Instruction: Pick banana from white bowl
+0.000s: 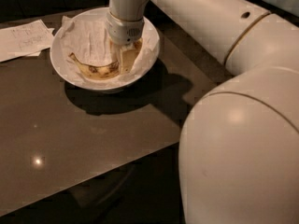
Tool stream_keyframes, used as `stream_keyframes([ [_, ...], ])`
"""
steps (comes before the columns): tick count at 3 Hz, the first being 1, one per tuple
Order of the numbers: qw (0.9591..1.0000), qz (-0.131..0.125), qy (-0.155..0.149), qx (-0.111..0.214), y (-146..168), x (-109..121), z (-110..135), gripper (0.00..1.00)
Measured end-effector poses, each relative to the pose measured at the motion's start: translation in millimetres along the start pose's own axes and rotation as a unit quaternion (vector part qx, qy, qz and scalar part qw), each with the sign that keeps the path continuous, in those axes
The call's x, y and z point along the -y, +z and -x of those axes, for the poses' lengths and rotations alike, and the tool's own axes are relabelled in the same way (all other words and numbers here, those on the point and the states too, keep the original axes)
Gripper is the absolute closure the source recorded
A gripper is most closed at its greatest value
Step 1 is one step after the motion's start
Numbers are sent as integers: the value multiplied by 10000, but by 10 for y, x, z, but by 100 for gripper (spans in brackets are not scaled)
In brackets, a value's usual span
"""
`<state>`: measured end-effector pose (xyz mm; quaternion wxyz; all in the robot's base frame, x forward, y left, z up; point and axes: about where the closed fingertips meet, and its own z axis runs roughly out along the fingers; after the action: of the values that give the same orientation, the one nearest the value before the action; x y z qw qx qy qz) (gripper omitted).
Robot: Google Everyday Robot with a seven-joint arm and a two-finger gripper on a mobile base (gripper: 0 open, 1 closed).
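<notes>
Camera view shows the single curved yellow banana with brown-black spots [96,71] in the wide, shallow white bowl [57,65]. It is seen against the crumpled white paper lining [91,41], on the side of the bowl facing the camera. Its long axis runs roughly left to right across the picture. One end points up toward the bowl's left rim, and the other curves in under the robot's cream two-finger gripper [125,62].

The gripper hangs straight down from the long cream arm [196,13], inside the bowl and right of its middle. Its tip is at, or just beside, the banana's right-hand end, and I cannot tell whether the two touch. Whether the gripper is open or closed on anything cannot be told either, because the wrist housing hides the gap.

Most of the fruit therefore lies to the left of the gripper in the picture, not beneath it. In my judgement, any grasp here takes the banana near its end and across its width.

The bowl stands on the dark glossy worktop [93,139]. Flat white paper sheets with writing [25,38] lie just beside it to the left.
</notes>
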<state>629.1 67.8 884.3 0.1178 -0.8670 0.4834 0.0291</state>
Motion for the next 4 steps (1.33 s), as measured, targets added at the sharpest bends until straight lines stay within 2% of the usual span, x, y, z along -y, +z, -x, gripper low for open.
stream_keyframes([
  [1,9997,-213,-19,-88,-233,-57,89,100],
  [2,9974,-695,-123,-118,-554,-233,182,100],
  [3,9966,-781,-185,-162,-617,-233,211,100],
  [4,9976,-685,-2,-97,-759,-291,279,100],
])
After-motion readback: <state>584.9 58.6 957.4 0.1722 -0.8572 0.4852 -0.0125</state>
